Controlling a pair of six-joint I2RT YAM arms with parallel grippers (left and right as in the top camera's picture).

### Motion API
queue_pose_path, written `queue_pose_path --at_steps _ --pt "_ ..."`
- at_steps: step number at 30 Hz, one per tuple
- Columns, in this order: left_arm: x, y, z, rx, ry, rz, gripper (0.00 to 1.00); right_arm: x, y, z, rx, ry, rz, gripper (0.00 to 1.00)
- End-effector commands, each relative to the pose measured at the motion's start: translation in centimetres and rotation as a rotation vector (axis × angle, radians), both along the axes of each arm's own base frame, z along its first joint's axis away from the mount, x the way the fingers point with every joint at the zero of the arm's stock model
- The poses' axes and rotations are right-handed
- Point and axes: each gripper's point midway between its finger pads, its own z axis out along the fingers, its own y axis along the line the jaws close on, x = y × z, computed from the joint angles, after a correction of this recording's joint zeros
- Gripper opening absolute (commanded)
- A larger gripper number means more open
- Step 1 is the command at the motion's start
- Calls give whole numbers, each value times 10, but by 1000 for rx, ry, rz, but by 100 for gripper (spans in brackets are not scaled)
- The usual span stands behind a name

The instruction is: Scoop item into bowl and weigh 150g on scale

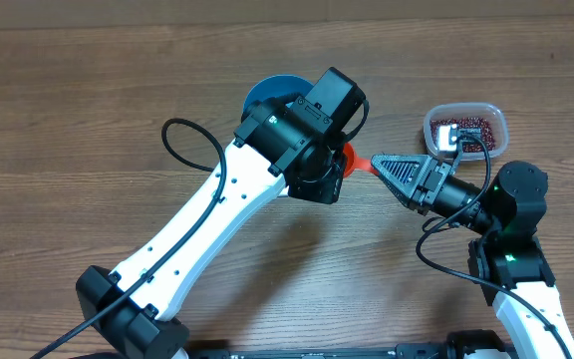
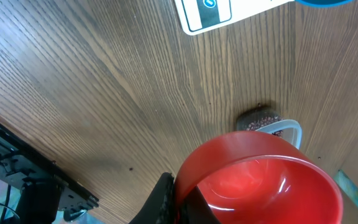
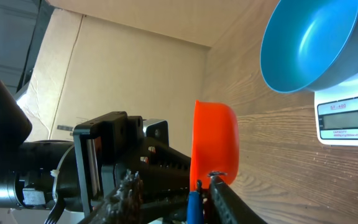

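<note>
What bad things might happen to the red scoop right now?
The red scoop sits right where the left gripper and the right gripper meet, so the two arms might bump, or it might drop if one lets go too soon. The blue bowl on the scale is beside the left arm, which might knock it. The scoop also looks empty, so nothing would get weighed.

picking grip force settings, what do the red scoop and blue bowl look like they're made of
Red scoop: likely moulded plastic with a glossy finish. It has soft white highlights on its inner wall and an even, saturated colour.
Blue bowl: probably plastic too, smooth and semi-gloss with a broad soft sheen inside. Glazed ceramic can't be ruled out.
</note>
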Motion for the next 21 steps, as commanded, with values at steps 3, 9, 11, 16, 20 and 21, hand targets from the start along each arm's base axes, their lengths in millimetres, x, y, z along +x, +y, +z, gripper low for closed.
queue_pose_path --at_steps 3,9,11,16,20,21 --pt "0 0 -4 8 12 12 5 2 1 12 -6 -42 -2 29" --pt "0 0 -4 7 11 12 5 4 -2 4 -24 -13 -26 17" --pt "0 -1 -4 5 9 12 4 4 -2 4 -25 -14 -26 15" --pt "0 -1 -4 6 8 12 4 4 -2 4 -25 -14 -26 9" --pt "0 -1 -4 7 9 12 4 5 -2 4 -26 -14 -29 4" --pt "0 -1 -4 6 8 12 4 5 -2 4 -26 -15 -29 4"
